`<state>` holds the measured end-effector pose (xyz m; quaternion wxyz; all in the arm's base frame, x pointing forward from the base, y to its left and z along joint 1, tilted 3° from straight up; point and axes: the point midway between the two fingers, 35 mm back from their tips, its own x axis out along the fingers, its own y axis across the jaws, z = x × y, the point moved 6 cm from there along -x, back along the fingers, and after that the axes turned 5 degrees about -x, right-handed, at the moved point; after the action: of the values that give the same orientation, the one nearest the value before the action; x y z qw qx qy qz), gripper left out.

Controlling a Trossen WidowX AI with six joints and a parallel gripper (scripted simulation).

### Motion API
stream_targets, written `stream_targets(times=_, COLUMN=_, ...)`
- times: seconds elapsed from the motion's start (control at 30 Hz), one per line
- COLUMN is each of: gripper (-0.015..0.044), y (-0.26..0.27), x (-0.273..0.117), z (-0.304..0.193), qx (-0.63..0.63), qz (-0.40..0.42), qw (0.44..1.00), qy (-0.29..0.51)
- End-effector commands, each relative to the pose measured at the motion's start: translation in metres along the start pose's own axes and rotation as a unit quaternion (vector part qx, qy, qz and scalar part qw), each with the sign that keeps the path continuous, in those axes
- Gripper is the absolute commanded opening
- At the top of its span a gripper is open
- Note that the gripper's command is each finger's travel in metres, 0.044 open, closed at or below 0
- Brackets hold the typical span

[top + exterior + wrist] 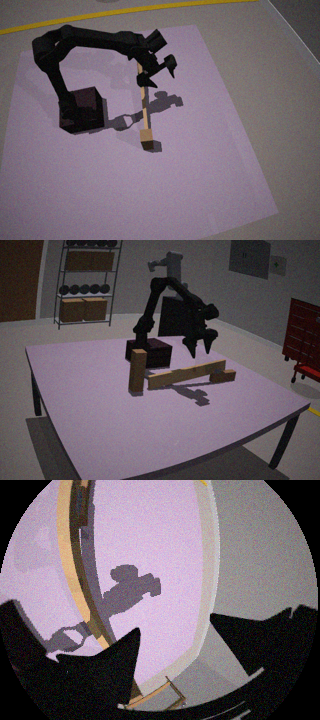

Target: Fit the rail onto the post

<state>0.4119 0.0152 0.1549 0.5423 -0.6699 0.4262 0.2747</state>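
The long wooden rail (145,117) (162,380) (65,530) slopes down from the low footboard block (224,376) to the table, where its near end rests just short of the upright wooden post (146,135) (137,371). A narrow gap shows between rail end and post in the exterior view. The pegs and holes are not visible. The bracket detail is too dark to tell. My gripper (165,82) (201,355) (176,624) is open and empty, pointing down above the rail's far half. In the top view the arm hides the footboard block.
The arm's dark base box (86,111) (158,356) stands on the table (180,180) (168,433), to the left of the rail in the top view. The arm's shadow crosses the rail. A shelf rack and a red tool cabinet (305,330) stand beyond the table.
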Motion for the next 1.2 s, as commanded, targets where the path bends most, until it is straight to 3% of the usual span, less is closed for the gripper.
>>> stream_targets(times=0.0, gripper=0.0440, y=0.040, x=0.028, z=-0.033, qx=-0.001, qz=0.106, qw=0.994, qy=-0.030)
stream_targets(times=0.23, gripper=0.0440, y=0.112, x=0.051, z=-0.077, qx=0.036, qz=0.262, qw=0.958, qy=-0.107)
stream_targets(times=1.17, gripper=0.0440, y=0.130, x=0.079, z=-0.069, qx=0.039, qz=0.266, qw=0.957, qy=-0.109)
